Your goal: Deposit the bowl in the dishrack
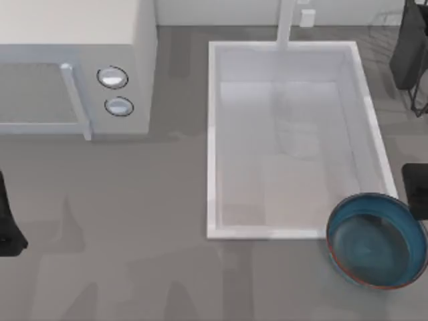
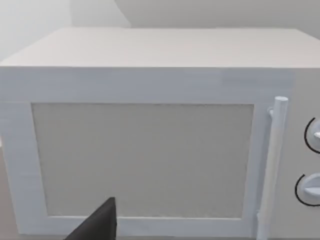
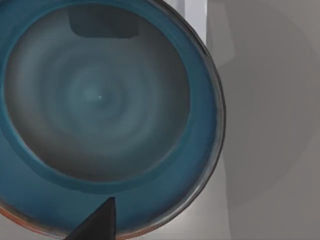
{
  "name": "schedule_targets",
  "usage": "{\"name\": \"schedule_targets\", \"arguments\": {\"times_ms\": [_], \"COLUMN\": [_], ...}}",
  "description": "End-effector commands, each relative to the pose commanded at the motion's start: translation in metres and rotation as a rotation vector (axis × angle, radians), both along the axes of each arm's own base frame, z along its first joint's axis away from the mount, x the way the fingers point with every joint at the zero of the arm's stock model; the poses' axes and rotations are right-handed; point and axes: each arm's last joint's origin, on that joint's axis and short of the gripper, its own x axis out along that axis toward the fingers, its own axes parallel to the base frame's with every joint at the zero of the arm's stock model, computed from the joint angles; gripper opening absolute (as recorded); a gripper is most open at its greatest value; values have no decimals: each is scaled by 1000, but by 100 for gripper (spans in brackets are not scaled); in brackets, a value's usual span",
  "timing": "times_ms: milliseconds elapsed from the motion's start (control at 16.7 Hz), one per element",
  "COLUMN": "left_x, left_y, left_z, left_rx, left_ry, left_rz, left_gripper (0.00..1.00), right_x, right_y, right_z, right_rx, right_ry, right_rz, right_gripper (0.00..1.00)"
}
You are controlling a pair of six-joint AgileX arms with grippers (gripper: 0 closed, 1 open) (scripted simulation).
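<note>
The teal-blue bowl (image 1: pixel 376 241) with its reddish-brown rim stands upright at the near right corner of the sink, its edge overlapping that corner in the top view. Its inside is bare in the right wrist view (image 3: pixel 100 100). My right gripper (image 1: pixel 416 190) hangs at the table's right edge, just beyond the bowl's far right rim and above it. The dishrack (image 1: pixel 409 57), a dark grey part on thin dark wire, is cut off at the far right corner of the top view. My left gripper (image 1: pixel 7 224) is parked at the table's left edge.
A big white sink basin (image 1: pixel 215 134) takes up the middle of the table, with a white faucet post (image 1: pixel 285 23) at its far rim. A white microwave (image 1: pixel 73 40) with a bar handle (image 2: pixel 275 160) and two knobs stands at the far left. Grey countertop lies in front of both.
</note>
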Motion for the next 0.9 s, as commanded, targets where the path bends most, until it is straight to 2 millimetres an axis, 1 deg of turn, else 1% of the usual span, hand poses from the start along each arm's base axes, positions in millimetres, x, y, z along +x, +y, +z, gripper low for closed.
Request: {"name": "schedule_targets", "arguments": {"times_ms": [120,420,540,660,900], "left_x": [0,0,0,0,0], "left_y": [0,0,0,0,0], "left_z": [0,0,0,0,0], "left_rx": [0,0,0,0,0], "left_ry": [0,0,0,0,0], "left_rz": [0,0,0,0,0], "left_gripper": [100,100,100,100,100], "right_x": [6,6,7,10,18], "right_y": [3,2,2,3,4], "right_z": [0,0,-4,-18,-62], "right_rx": [-10,-10,-11,-12,-10], "right_ry": [33,33,37,39,32], "right_rz": [0,-4,-2,0,0], "right_gripper": [100,100,100,100,100]}}
